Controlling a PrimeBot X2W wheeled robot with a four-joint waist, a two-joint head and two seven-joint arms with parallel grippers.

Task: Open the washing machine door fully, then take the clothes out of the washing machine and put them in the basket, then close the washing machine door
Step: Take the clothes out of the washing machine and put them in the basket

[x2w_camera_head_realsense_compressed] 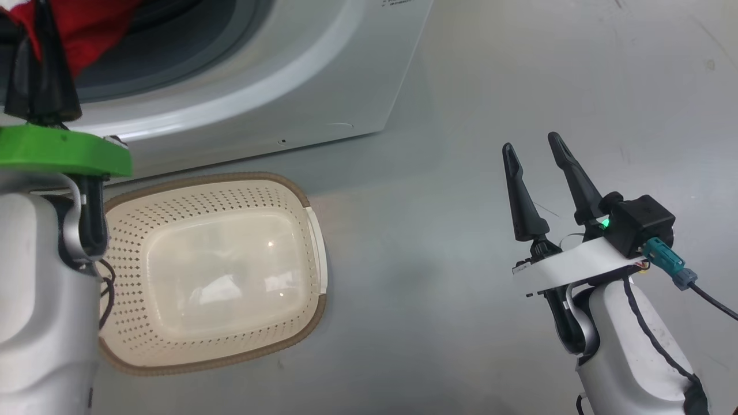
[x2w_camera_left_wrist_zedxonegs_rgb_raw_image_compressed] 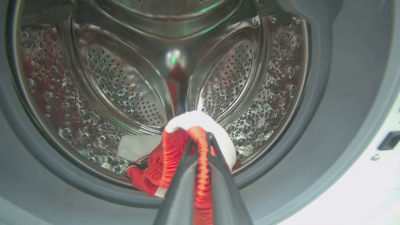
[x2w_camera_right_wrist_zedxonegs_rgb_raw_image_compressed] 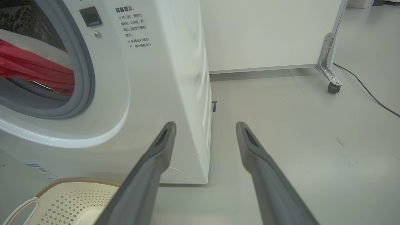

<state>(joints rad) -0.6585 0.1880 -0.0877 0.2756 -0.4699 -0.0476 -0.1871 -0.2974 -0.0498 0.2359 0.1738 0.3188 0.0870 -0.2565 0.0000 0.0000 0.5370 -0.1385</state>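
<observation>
My left gripper (x2w_camera_head_realsense_compressed: 40, 34) reaches into the mouth of the white washing machine (x2w_camera_head_realsense_compressed: 259, 75), shut on the red clothes (x2w_camera_head_realsense_compressed: 92, 29). In the left wrist view, the left gripper (x2w_camera_left_wrist_zedxonegs_rgb_raw_image_compressed: 200, 137) pinches a fold of the red, white-trimmed clothes (x2w_camera_left_wrist_zedxonegs_rgb_raw_image_compressed: 162, 162) at the lip of the steel drum (x2w_camera_left_wrist_zedxonegs_rgb_raw_image_compressed: 125, 78). The rest of the fabric trails down over the grey rubber ring (x2w_camera_left_wrist_zedxonegs_rgb_raw_image_compressed: 328, 93). The cream basket (x2w_camera_head_realsense_compressed: 230, 178) stands empty on the floor just below the opening. My right gripper (x2w_camera_head_realsense_compressed: 532, 144) hangs open over bare floor to the right. The washing machine door is out of view.
From the right wrist, my open right gripper (x2w_camera_right_wrist_zedxonegs_rgb_raw_image_compressed: 205, 125) points past the washing machine's (x2w_camera_right_wrist_zedxonegs_rgb_raw_image_compressed: 162, 62) right front corner, with the clothes (x2w_camera_right_wrist_zedxonegs_rgb_raw_image_compressed: 31, 68) in its opening and the basket (x2w_camera_right_wrist_zedxonegs_rgb_raw_image_compressed: 62, 193) below. A white panel on casters (x2w_camera_right_wrist_zedxonegs_rgb_raw_image_compressed: 332, 87) and a cable (x2w_camera_right_wrist_zedxonegs_rgb_raw_image_compressed: 368, 93) lie behind.
</observation>
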